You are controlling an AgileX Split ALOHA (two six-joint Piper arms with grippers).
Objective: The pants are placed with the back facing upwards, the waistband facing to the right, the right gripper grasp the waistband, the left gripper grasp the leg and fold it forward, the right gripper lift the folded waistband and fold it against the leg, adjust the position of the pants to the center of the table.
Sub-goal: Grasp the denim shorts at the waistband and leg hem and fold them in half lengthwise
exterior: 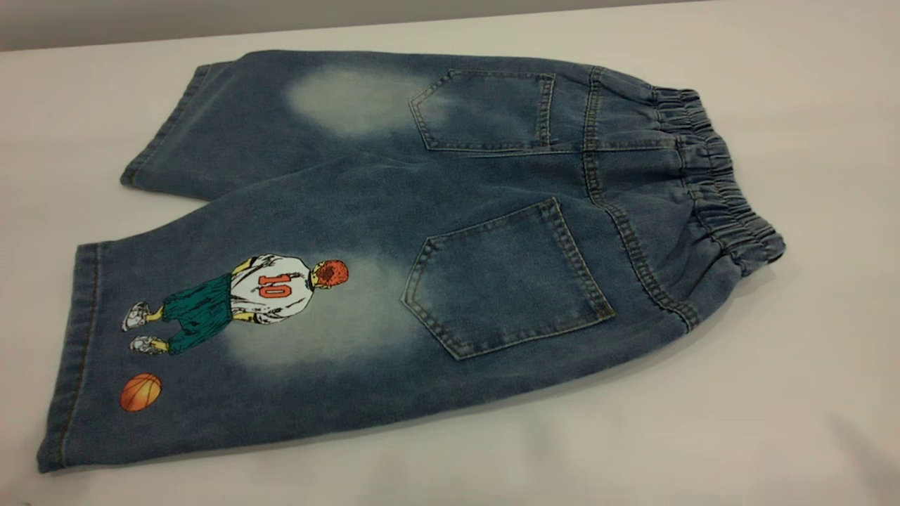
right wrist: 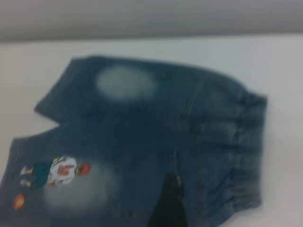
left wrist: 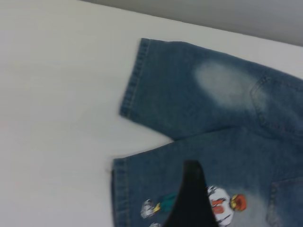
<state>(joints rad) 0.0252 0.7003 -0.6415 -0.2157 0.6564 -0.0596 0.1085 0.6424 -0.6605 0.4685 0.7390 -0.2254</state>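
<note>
The pants [exterior: 422, 239] lie flat, waistband [exterior: 710, 176] rightward. My left gripper [left wrist: 191, 198] hovers over the number 10 leg [exterior: 232, 337]; I cannot tell its opening. I'd pinch the hem squarely.

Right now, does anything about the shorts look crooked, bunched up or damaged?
Nothing stands out. The pants lie flat and unfolded on the table, back pockets up, waistband at the exterior view's right, both legs side by side. No tears or stains show; the pale patches look like deliberate fading.
</note>
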